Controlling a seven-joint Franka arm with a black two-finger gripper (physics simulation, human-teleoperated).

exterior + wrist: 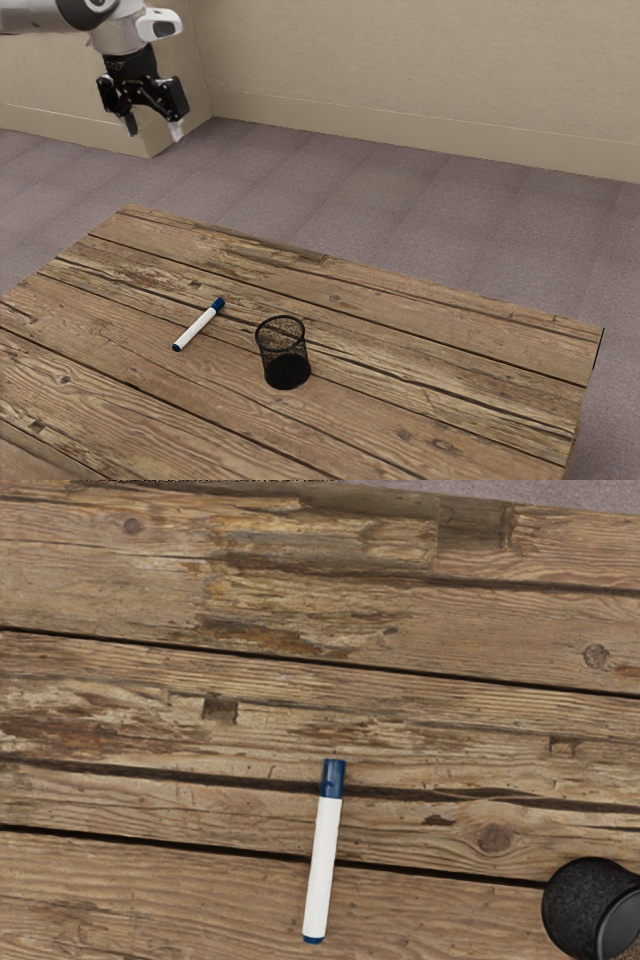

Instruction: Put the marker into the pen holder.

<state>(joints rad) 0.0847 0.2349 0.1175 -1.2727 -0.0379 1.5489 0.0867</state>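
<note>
The marker (199, 325) lies flat on the desk (430, 400), apart from the holder (285, 355), which stands upright just toward the exterior view's right of it, with nothing inside that I can see. The jaws stand well apart with nothing between them, high above the desk and clear of both things, so the step in hand is, I judge, the reach for the marker; the task is at its very start. To do it well, bring the hand over the barrel first, then turn it so that the jaws close across the marker's width, one on each long side, rather than along its length. Come straight down, keep the jaws wide until they straddle the barrel, and go low, since the marker is slim and a shallow pinch could squeeze it out or set it rolling. Stop short of pressing into the wood. A grip on the white barrel toward the blue cap (219, 303) should leave the other end free to go in first, once the marker is tipped up over the open mouth. The holder is close by, so mind that the hand's side does not brush it on the way down; it looks light and would probably tip or slide. Close gently, then lift straight up before moving across.
</note>
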